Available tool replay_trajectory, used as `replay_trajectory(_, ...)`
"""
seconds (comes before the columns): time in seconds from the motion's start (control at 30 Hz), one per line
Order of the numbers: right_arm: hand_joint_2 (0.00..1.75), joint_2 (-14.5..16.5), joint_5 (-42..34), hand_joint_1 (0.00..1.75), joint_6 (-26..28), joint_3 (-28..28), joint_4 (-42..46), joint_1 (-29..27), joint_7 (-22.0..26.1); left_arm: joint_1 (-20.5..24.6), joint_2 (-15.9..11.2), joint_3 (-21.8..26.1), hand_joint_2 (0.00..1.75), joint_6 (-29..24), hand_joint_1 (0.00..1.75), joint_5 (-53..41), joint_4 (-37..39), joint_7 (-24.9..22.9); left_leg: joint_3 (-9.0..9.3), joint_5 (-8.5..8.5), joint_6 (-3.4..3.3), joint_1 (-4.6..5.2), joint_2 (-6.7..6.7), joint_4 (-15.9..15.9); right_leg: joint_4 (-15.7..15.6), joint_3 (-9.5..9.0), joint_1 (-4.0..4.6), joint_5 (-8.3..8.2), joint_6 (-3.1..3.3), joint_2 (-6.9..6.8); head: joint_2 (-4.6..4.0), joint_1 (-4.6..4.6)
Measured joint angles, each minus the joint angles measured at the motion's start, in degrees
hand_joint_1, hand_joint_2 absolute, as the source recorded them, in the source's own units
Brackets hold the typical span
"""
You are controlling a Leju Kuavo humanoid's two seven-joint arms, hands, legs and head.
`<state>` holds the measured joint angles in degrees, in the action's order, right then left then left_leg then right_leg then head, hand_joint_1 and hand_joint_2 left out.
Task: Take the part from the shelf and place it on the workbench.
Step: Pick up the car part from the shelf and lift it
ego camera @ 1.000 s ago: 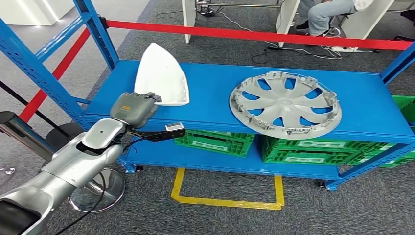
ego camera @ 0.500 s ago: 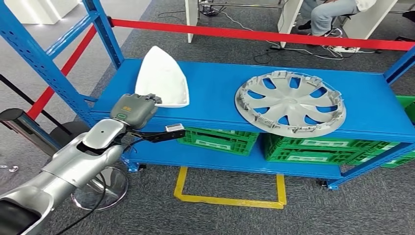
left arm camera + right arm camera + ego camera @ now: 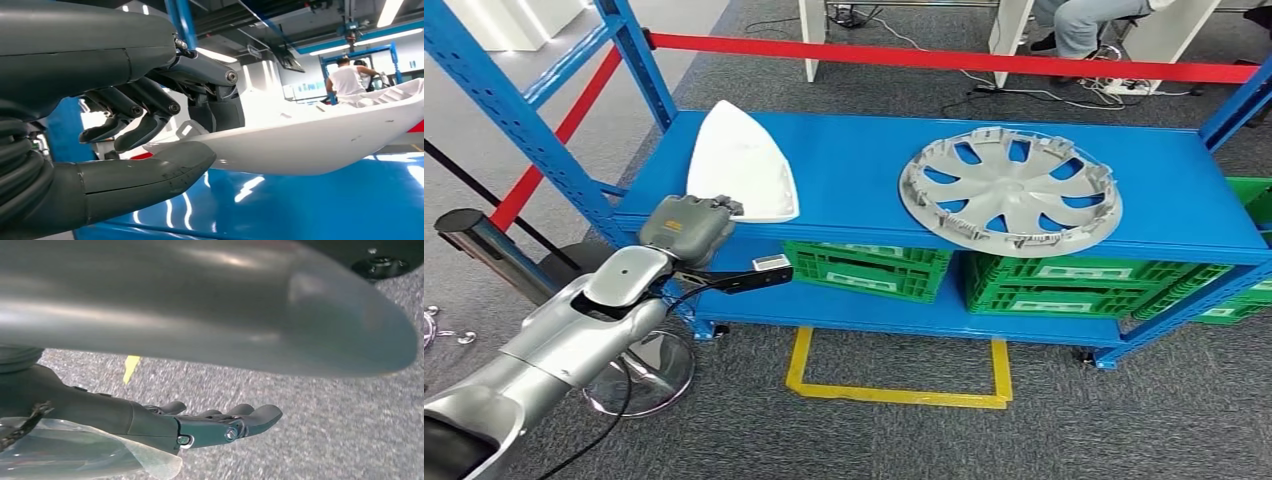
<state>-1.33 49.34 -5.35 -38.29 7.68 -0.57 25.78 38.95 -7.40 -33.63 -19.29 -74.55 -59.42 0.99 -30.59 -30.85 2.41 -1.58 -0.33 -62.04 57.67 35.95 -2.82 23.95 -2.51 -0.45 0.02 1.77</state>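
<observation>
left hand (image 3: 686, 227) clamped on white part (image 3: 739, 165) at shelf (image 3: 864, 160) front-left edge | rigid, light, slick shell; hold its rim | right hand (image 3: 220, 422) apart

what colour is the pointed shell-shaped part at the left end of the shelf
White, a smooth plastic shell part lying on the blue shelf; the head view shows it best.

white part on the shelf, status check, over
Left hand pinching near edge of the white part, part on blue shelf. Right hand hanging open. Hubcap well clear.
</observation>
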Motion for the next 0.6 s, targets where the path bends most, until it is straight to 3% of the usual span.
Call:
replay_trajectory(0.07, 0.0, -0.1, 0.0, 0.0, 0.0, 0.0, 0.1, 0.0, -0.1, 0.0, -0.1, 0.1, 1.75, 0.2, 1.75, 0.0, -0.2, -0.1, 1.6, 0.31, -0.26, 0.07, -0.12, 3.6, 0.3, 0.71, 0.01, -0.77, -1.05, 0.06, 0.01, 0.06)
replay_trajectory(0.17, 0.0, -0.1, -0.2, 0.0, -0.3, 0.0, 0.2, -0.2, -0.4, 0.0, -0.2, 0.2, 1.75, 0.5, 1.75, 0.0, -0.4, -0.3, 0.35, 1.27, -2.42, 0.41, -0.13, 3.6, -0.2, 1.19, -0.2, -1.55, -2.44, 0.12, 0.01, -0.08)
replay_trajectory(0.2, 0.0, -0.1, -0.3, 0.0, -0.4, 0.0, 0.1, -0.3, -0.5, 0.0, -0.2, 0.2, 1.75, 0.5, 1.75, 0.0, -0.4, -0.3, -0.18, 1.84, -3.18, 0.47, -0.07, 3.6, 0.6, 1.71, -0.27, -0.34, -2.6, 0.13, 0.0, -0.17)
replay_trajectory(0.23, 0.0, -0.1, -0.4, 0.0, -0.4, 0.0, 0.1, -0.4, -0.7, 0.0, -0.2, 0.2, 1.75, 0.6, 1.75, 0.0, -0.4, -0.4, -0.81, 2.47, -3.84, 0.54, -0.03, 3.7, 2.6, 2.55, -0.22, 1.91, -2.58, 0.15, 0.01, -0.28)
replay_trajectory(0.3, 0.0, -0.1, -0.5, 0.0, -0.5, 0.0, 0.2, -0.4, -1.0, 0.0, -0.3, 0.2, 1.75, 0.8, 1.75, 0.0, -0.5, -0.5, -2.32, 3.69, -4.62, 0.97, -0.02, 3.7, 10.1, 4.85, 0.24, 7.79, -2.29, 0.2, 0.01, -0.56)
replay_trajectory(0.33, 0.0, -0.1, -0.6, 0.0, -0.5, 0.0, 0.2, -0.3, -1.1, 0.0, -0.3, 0.2, 1.75, 0.9, 1.75, 0.0, -0.6, -0.6, -3.15, 4.31, -4.83, 1.27, -0.02, 3.7, 14.0, 5.67, 0.56, 9.65, -2.1, 0.21, 0.01, -0.64)
replay_trajectory(0.37, 0.0, -0.1, -0.6, 0.0, -0.5, 0.0, 0.2, -0.3, -1.2, -0.1, -0.3, 0.2, 1.75, 1.0, 1.75, 0.0, -0.6, -0.7, -3.96, 4.92, -5.02, 1.59, -0.02, 3.6, 16.6, 5.85, 0.89, 10.24, -1.81, 0.22, 0.01, -0.69)
replay_trajectory(0.4, 0.0, -0.1, -0.7, 0.0, -0.5, 0.0, 0.2, -0.3, -1.2, -0.2, -0.4, 0.2, 1.75, 1.0, 1.75, 0.0, -0.6, -0.7, -4.73, 5.5, -5.15, 1.93, -0.03, 3.6, 17.2, 5.02, 1.24, 9.57, -1.34, 0.23, 0.01, -0.7)
replay_trajectory(0.43, 0.0, -0.1, -0.7, 0.0, -0.5, 0.0, 0.2, -0.3, -1.3, -0.2, -0.4, 0.2, 1.75, 1.0, 1.75, 0.0, -0.6, -0.7, -5.42, 6.07, -5.25, 2.27, -0.05, 3.6, 15.6, 3.13, 1.66, 8.2, -0.68, 0.27, 0.01, -0.71)
replay_trajectory(0.5, 0.0, -0.2, -0.8, 0.0, -0.5, 0.0, 0.3, -0.2, -1.4, -0.1, -0.5, 0.3, 1.75, 1.0, 1.75, 0.0, -0.8, -0.8, -6.5, 7.08, -5.28, 2.84, -0.1, 3.6, 7.9, -3.05, 2.64, 6.49, 1.05, 0.45, 0.01, -0.69)
replay_trajectory(0.57, 0.0, -0.3, -0.9, 0.0, -0.5, 0.0, 0.4, 0.0, -1.4, 0.0, -0.7, 0.4, 1.75, 1.0, 1.75, 0.0, -1.2, -1.0, -7.13, 8.06, -5.06, 3.08, -0.04, 3.5, 0.9, -7.81, 3.27, 7.16, 2.03, 0.54, 0.01, -0.64)
replay_trajectory(0.6, 0.0, -0.3, -0.9, 0.0, -0.5, 0.0, 0.5, 0.0, -1.4, 0.1, -0.8, 0.5, 1.75, 1.0, 1.75, 0.0, -1.3, -1.0, -7.32, 8.59, -4.84, 3.1, 0.0, 3.6, -0.7, -8.66, 3.42, 7.53, 2.17, 0.51, 0.01, -0.66)
